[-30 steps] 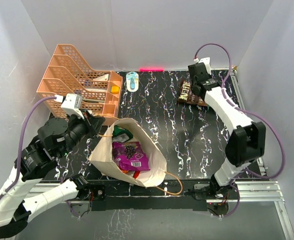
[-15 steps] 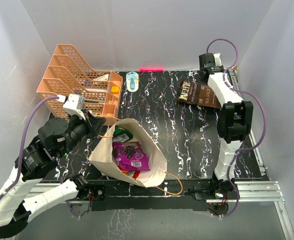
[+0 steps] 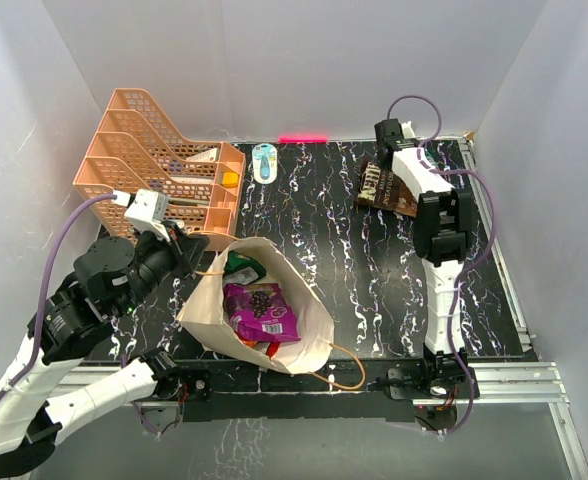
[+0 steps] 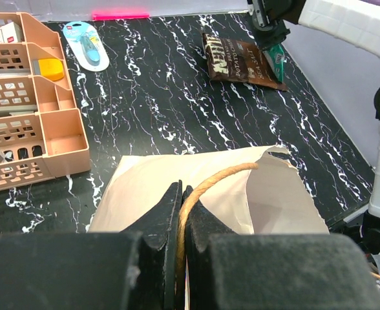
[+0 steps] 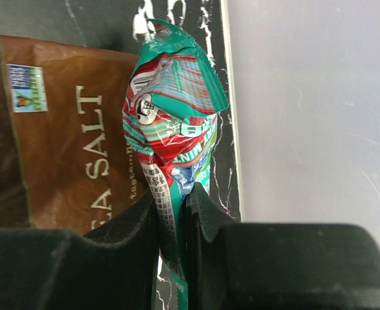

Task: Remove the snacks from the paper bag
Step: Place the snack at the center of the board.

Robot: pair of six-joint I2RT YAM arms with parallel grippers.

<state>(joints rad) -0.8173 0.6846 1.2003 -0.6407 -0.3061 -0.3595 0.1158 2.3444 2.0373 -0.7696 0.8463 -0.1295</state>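
Gripping | green packet (image 5: 174, 110) between right claw (image 5: 175, 194) jaws | chip bag (image 5: 67, 129) alongside

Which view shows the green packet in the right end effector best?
Right wrist view: the green packet is in mid-frame, pinched in the right end effector. Left wrist view shows only a far green sliver; top view barely shows it.
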